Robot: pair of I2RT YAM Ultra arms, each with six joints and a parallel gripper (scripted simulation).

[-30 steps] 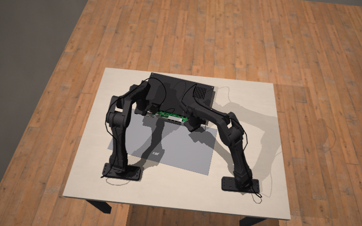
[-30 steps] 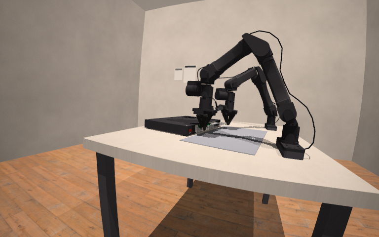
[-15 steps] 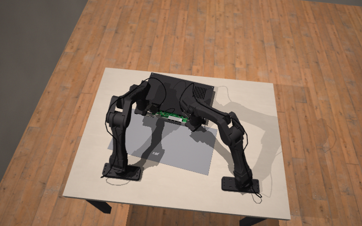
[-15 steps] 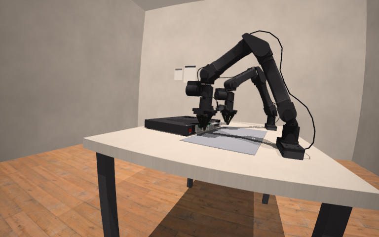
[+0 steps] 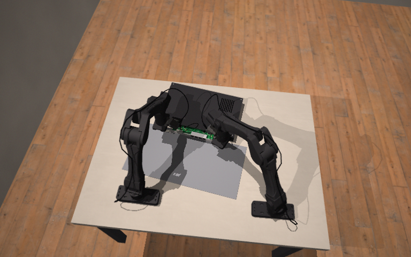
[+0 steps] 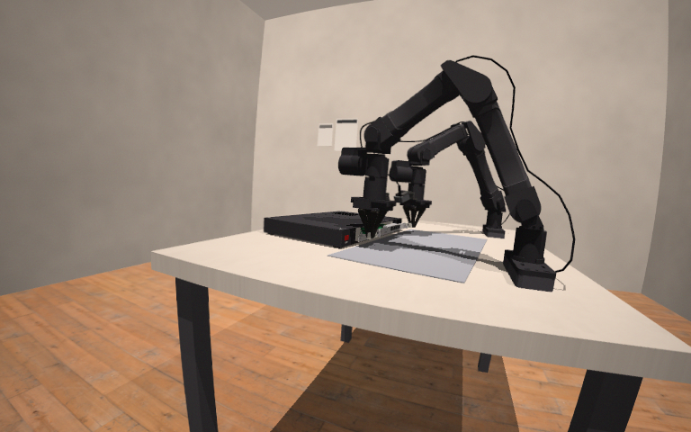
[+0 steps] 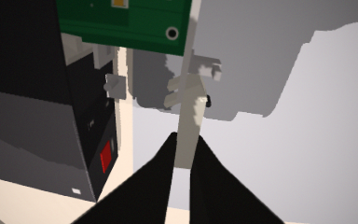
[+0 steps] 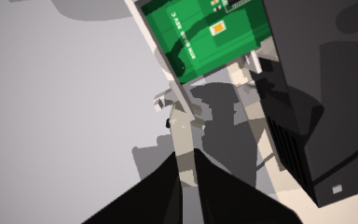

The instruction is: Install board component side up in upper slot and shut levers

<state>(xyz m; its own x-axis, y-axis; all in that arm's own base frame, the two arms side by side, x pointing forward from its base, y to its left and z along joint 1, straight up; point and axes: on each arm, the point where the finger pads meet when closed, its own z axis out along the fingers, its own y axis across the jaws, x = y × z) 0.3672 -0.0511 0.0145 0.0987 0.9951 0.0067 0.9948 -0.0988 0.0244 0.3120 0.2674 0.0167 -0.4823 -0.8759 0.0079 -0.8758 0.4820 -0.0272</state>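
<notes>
Left claw (image 5: 160, 125) (image 6: 372, 235) (image 7: 187, 135) pinches its thin, stiff lever (image 7: 189, 119). The board (image 5: 197, 133) (image 6: 381, 224) (image 7: 121, 30) (image 8: 200, 42), probably light but fragile, sits part-way out of the box (image 5: 193, 106) (image 6: 305, 226) (image 7: 28, 121) (image 8: 303, 79); seating is hard to judge. Right claw (image 5: 220, 142) (image 6: 413, 225) (image 8: 186, 150) grips the other lever (image 8: 183, 135), the better hold.

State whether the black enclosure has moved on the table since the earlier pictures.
No. The enclosure shows no visible shift: in the top view, its corners keep their places against the table's far edge.
</notes>
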